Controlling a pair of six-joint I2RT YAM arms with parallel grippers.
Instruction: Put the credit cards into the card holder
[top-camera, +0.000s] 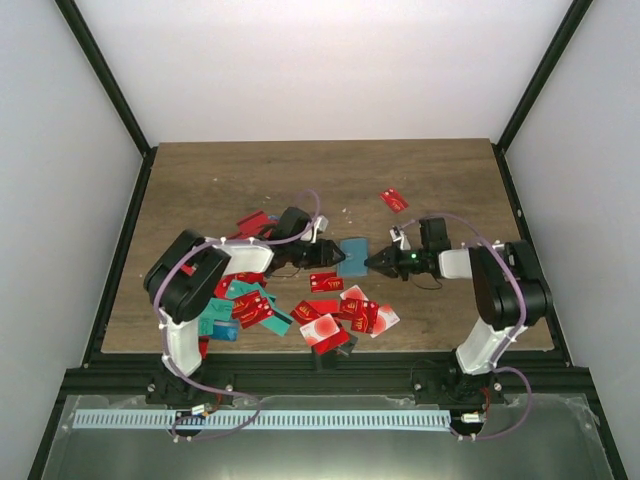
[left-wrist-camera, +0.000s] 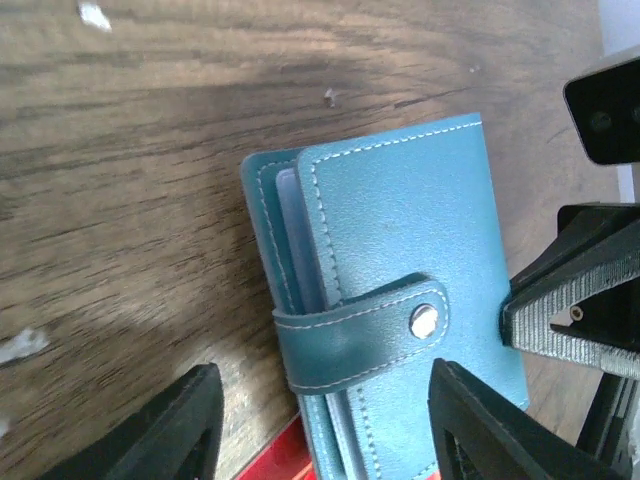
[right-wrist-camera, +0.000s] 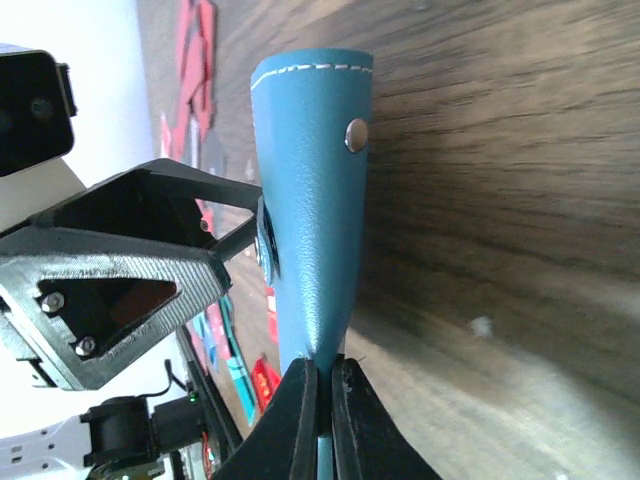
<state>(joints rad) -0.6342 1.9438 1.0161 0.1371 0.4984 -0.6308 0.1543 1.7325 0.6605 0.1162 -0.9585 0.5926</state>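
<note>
The teal card holder (top-camera: 352, 256) is at the table's middle, closed, its strap snapped shut (left-wrist-camera: 425, 320). My right gripper (top-camera: 373, 263) is shut on its right edge; in the right wrist view the fingers (right-wrist-camera: 300, 420) pinch the holder's thin edge (right-wrist-camera: 310, 200). My left gripper (top-camera: 334, 257) is open at its left side; its fingertips (left-wrist-camera: 175, 430) straddle the strap end of the holder (left-wrist-camera: 400, 230). Credit cards, mostly red (top-camera: 345, 315), some teal (top-camera: 245, 292), lie scattered in front. One red card (top-camera: 394, 200) lies apart at the back.
A red card (left-wrist-camera: 280, 455) lies just under the holder's near corner. More red cards (top-camera: 255, 222) lie behind the left arm. Black frame posts (top-camera: 110, 70) flank the table and a rail (top-camera: 320, 365) runs along its front edge.
</note>
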